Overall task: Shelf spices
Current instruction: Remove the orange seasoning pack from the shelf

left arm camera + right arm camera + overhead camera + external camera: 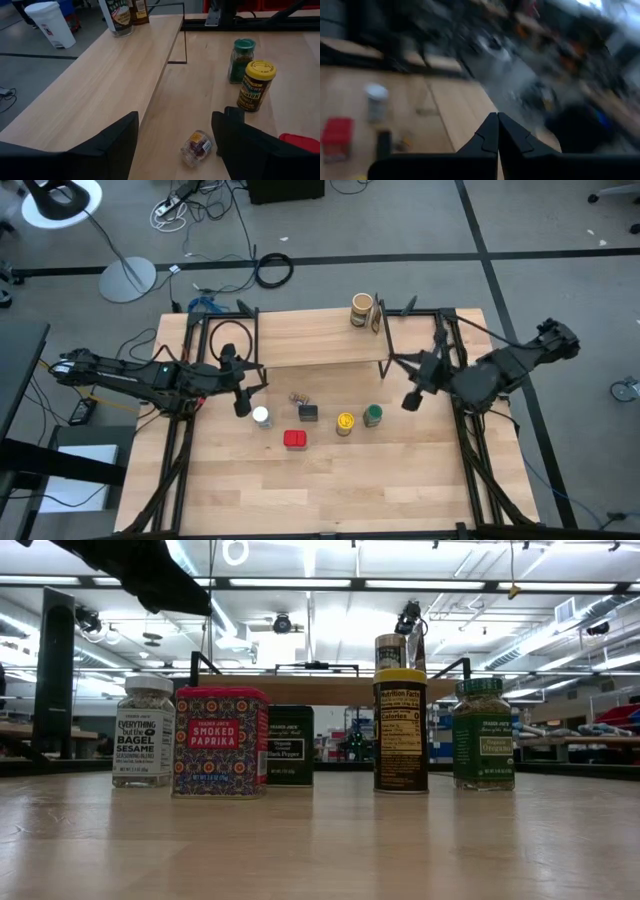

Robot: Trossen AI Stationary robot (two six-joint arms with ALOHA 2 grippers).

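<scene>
The shelf (310, 340) stands along the table's far side. On its right end stands a brown canister (362, 310) with another jar close beside it. In front of the shelf, on the table, stand a white-lidded jar (261, 417), a dark tin (307, 413), a red tin (295, 440), a yellow-lidded jar (345, 423) and a green jar (372, 416). A small jar (196, 147) lies on its side there too. My left gripper (243, 402) hangs open well above the table, by the shelf's left end. My right gripper (410, 400) is shut and empty, raised to the right of the green jar.
Black frame bars (215, 330) flank the shelf at both ends. The near half of the table (330, 490) is bare wood. Past the table's far edge, cables and a lamp base (127, 278) lie on the floor.
</scene>
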